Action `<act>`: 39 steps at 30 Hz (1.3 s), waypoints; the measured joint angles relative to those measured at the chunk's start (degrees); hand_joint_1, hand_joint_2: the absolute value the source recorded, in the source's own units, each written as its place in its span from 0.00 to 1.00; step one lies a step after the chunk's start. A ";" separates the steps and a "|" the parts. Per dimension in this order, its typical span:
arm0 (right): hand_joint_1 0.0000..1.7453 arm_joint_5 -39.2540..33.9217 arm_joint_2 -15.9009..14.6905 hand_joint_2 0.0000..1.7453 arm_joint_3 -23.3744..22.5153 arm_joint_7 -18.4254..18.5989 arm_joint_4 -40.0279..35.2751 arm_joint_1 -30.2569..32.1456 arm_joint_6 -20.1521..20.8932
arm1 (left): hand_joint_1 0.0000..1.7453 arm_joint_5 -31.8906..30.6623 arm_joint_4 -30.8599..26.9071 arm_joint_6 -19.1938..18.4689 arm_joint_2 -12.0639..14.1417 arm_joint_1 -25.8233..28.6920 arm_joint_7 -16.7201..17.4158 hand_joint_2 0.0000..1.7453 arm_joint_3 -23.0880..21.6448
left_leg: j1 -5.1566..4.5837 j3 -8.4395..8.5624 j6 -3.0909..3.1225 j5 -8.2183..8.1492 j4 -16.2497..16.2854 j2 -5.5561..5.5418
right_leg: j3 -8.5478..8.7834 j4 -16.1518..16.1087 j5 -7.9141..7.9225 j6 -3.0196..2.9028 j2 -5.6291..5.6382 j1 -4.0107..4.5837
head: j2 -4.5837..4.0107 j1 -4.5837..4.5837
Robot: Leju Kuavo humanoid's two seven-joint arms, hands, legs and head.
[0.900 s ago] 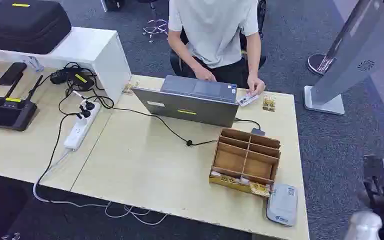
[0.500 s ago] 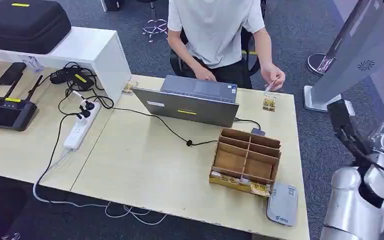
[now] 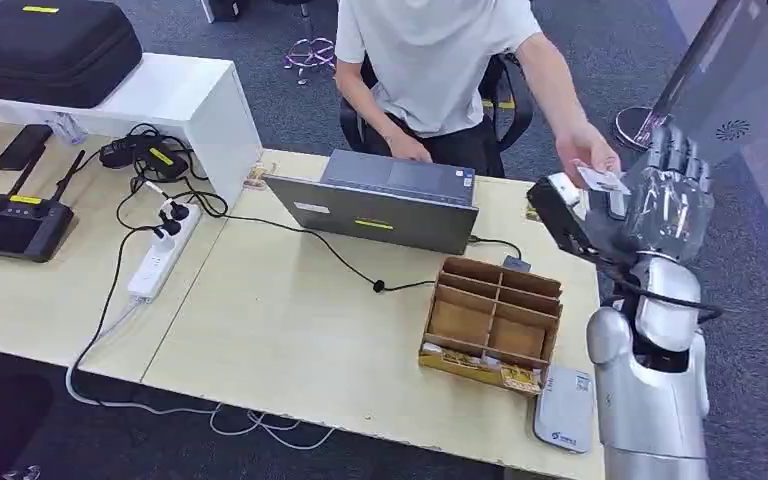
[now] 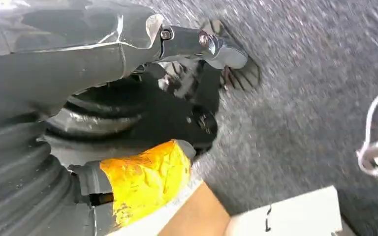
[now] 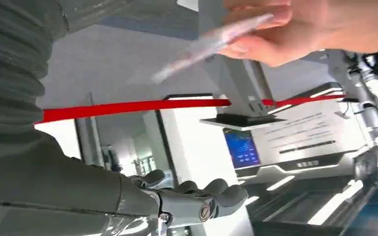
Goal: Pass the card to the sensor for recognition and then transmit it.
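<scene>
A person's hand (image 3: 582,148) holds a white card (image 3: 602,180) out past the table's far right corner. My right hand (image 3: 668,195) is raised just beside it, palm toward the card, fingers apart and holding nothing. In the right wrist view the card (image 5: 210,42) is pinched by the person's fingers (image 5: 275,34), well apart from my fingers (image 5: 197,196). The grey card sensor (image 3: 564,408) lies flat at the table's near right corner. My left hand (image 4: 197,54) hangs over the carpet and holds nothing.
A wooden compartment box (image 3: 493,318) stands beside the sensor. A grey laptop (image 3: 385,200) sits before the seated person (image 3: 430,60). A power strip (image 3: 163,252) and cables (image 3: 320,245) run across the table. A grey kiosk stand (image 3: 695,110) rises at the right.
My right arm has risen from low at the right up to the table's far right corner. The person lifted the card off the table and carried it out to my raised hand.
</scene>
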 joint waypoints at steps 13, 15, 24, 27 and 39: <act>1.00 -0.74 -0.39 1.00 3.04 -0.11 0.00 0.21 0.02 | 0.00 0.31 0.04 -1.29 0.15 0.04 -0.07 1.00 -0.44 | 0.00 -0.01 0.00 0.00 0.00 0.00 | -0.02 0.00 0.00 0.00 0.00 0.00 | 0.00 0.00; 1.00 -0.96 -0.52 1.00 3.19 -0.11 0.00 0.25 0.02 | 0.00 0.35 0.04 -1.70 0.22 0.05 -0.02 1.00 -0.46 | 0.00 -0.01 0.00 0.00 0.00 0.00 | -0.02 0.00 0.00 0.00 0.00 0.00 | 0.00 0.00; 1.00 -4.50 -1.55 1.00 4.06 -1.53 0.00 1.00 -0.26 | 0.00 0.52 0.04 -2.40 0.39 0.08 0.07 1.00 -0.50 | 0.00 -0.04 0.00 0.00 0.00 0.00 | -0.04 0.00 0.00 0.00 0.00 0.00 | 0.00 0.00; 1.00 -4.79 -1.70 1.00 4.11 -1.53 -0.02 1.00 -0.26 | 0.00 0.57 0.04 -2.38 0.46 0.11 0.07 1.00 -0.59 | 0.00 -0.04 0.00 0.00 0.00 0.00 | -0.04 0.00 0.00 0.00 0.00 0.00 | 0.00 0.00; 1.00 -5.49 -2.27 1.00 4.19 -1.22 -2.38 2.20 -0.26 | 0.00 2.14 0.11 1.25 0.48 0.10 -1.75 1.00 -0.61 | 0.00 -0.05 0.00 0.00 0.00 0.00 | -0.07 0.00 0.00 0.00 0.01 0.00 | 0.00 0.00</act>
